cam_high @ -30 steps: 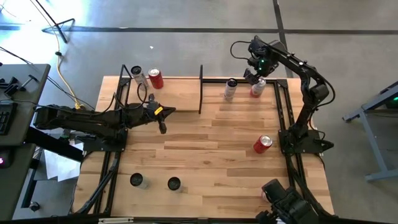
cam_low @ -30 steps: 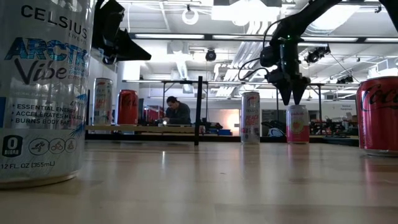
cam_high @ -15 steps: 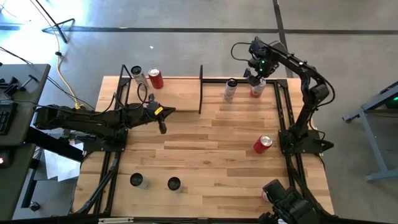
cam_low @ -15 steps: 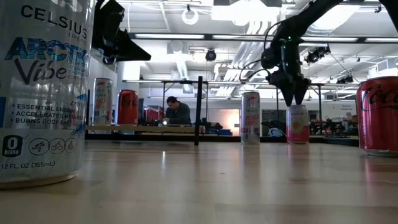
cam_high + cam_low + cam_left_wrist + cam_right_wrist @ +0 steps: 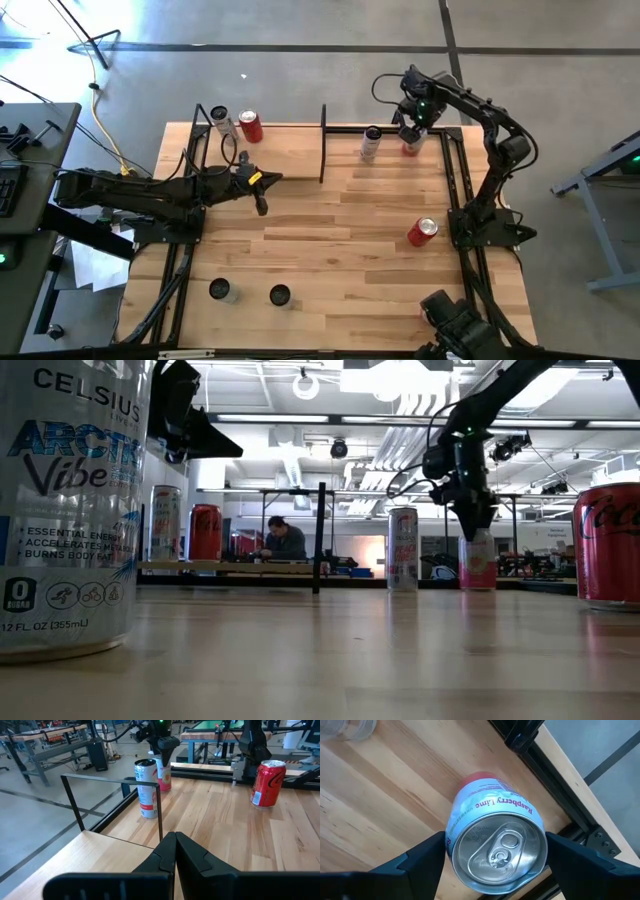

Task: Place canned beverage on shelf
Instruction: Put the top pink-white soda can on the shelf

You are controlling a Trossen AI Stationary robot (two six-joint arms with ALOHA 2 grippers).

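A wide workshop with grey concrete floor and bright ceiling lights is surrounding the pale wood-plank counter (image 5: 340, 230), and a person (image 5: 285, 540) is sitting at a bench far behind it.

The right gripper (image 5: 412, 131) is hanging over the far right corner of the counter, pointing straight down at an upright pink-and-white slim can labelled Raspberry Lime (image 5: 495, 851). Its fingers (image 5: 422, 857) are standing spread wide, one on each side of the can's silver top, close to its wall but not gripping it; the can is standing on the counter just beside the black frame rail. A second white-and-red slim can (image 5: 370, 143) is standing near it, on the side toward the shelf.

The shelf, a light-wood board with thin black metal uprights at both ends (image 5: 285, 160), is lying along the far edge on the left half, well apart from the pink can. Two cans, one silver (image 5: 222, 123) and one red (image 5: 250, 127), are already standing at its far left end.

The left gripper (image 5: 261, 189) is waiting above the shelf's near edge, its fingers pressed fully together and holding nothing.

A red cola can (image 5: 422, 231) is standing by the right rail, and two more cans (image 5: 219, 290) are standing near the front edge.
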